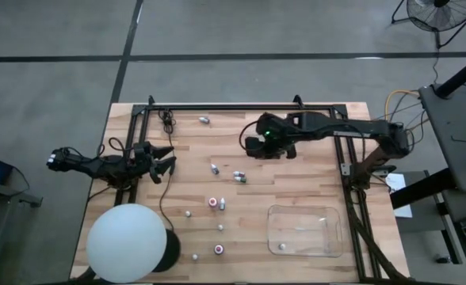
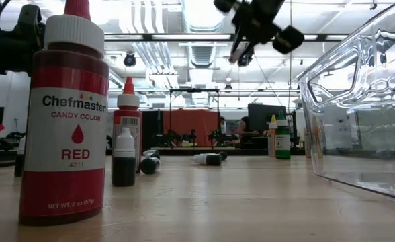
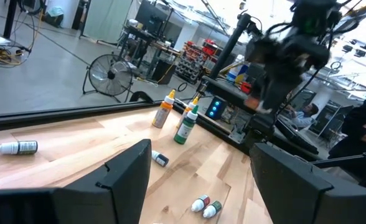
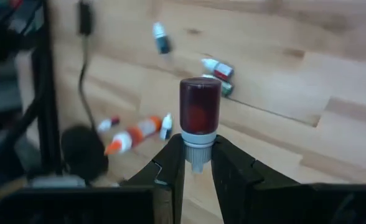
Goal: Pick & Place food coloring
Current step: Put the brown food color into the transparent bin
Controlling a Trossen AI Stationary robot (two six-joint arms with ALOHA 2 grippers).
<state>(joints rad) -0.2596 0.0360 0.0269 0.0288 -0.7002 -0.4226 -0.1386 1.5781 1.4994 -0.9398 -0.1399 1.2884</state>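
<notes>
Several small food coloring bottles [image 1: 215, 168] lie or stand scattered on the wooden table [image 1: 312, 186]. One more [image 1: 282, 247] lies in the clear tray [image 1: 304, 231]. My right gripper [image 1: 253, 146] hangs high above the table's far middle, shut on a dark red bottle [image 4: 200, 111]. In the low view it [image 2: 241, 57] shows near the top. My left gripper [image 3: 201, 186] waits at the table's left edge [image 1: 166, 162], level and open, touching nothing. My right gripper pinches the dark red bottle by its white cap end [image 4: 198, 144] between the two fingers [image 4: 172, 163]. The fingers slant down toward the table's left. The bottle's body sticks out past the fingertips, in line with them, lifted well clear of the table.
A big white ball [image 1: 127, 242] sits at the near left corner. The tray's clear wall [image 2: 359, 101] fills the low view's right. A red candy color bottle [image 2: 63, 121] stands close to the low camera. An orange [image 3: 163, 112] and a green bottle [image 3: 184, 127] stand upright at the far side.
</notes>
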